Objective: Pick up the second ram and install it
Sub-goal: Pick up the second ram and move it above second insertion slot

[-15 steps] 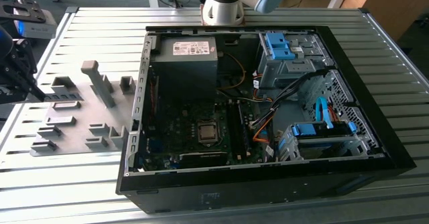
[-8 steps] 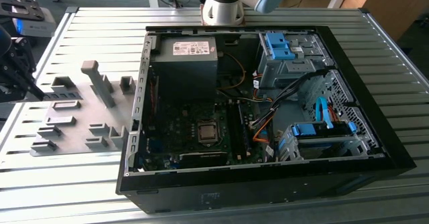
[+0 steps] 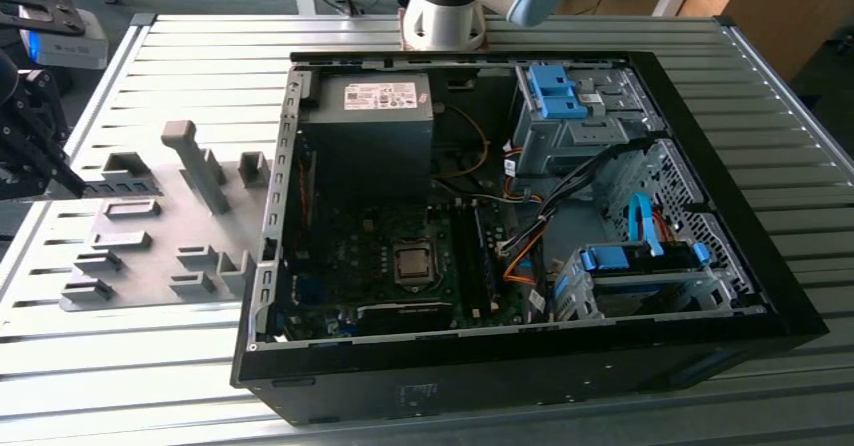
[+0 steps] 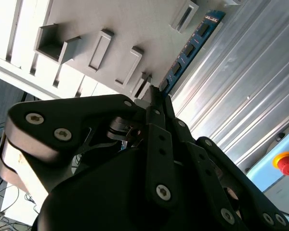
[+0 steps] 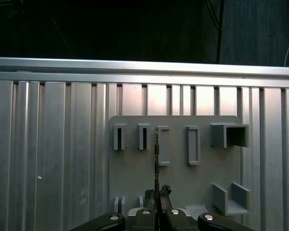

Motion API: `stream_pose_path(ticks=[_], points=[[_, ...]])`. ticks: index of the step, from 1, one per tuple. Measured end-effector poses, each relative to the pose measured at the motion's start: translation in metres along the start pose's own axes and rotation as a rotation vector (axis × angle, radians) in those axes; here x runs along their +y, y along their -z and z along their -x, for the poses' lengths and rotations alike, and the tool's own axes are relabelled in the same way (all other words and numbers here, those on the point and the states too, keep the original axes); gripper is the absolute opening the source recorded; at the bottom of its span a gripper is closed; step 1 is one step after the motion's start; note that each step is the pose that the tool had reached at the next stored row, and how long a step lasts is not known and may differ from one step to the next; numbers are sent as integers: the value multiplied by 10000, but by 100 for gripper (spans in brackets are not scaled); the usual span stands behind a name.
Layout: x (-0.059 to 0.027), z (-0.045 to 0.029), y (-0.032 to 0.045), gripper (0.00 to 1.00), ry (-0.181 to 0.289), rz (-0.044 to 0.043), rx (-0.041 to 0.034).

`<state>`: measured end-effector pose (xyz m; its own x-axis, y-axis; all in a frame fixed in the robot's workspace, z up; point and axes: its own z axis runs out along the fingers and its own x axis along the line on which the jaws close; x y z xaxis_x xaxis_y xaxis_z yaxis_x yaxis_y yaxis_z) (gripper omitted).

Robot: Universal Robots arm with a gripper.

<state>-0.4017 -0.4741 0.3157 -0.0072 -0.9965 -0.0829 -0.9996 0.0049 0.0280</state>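
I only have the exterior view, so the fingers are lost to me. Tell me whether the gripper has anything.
Observer: In the second wrist view the gripper is shut on the second ram, a blue-green strip.
Operator: Place it for me.
Observer: In the first wrist view it shows edge-on against the grey fixture plate.
Operator: Report anything else nearby.
Observer: The second wrist view has a red button beyond the edge of the ribbed table.

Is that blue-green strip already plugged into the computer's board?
No: in the second wrist view the second ram sticks out from the gripper, which is shut on its end, in front of the grey fixture plate.
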Motion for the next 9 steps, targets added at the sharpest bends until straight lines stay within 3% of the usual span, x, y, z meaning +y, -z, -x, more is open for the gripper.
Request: stream_pose_path(ticks=[9], points=[[1,5,52,14,0,1,0]])
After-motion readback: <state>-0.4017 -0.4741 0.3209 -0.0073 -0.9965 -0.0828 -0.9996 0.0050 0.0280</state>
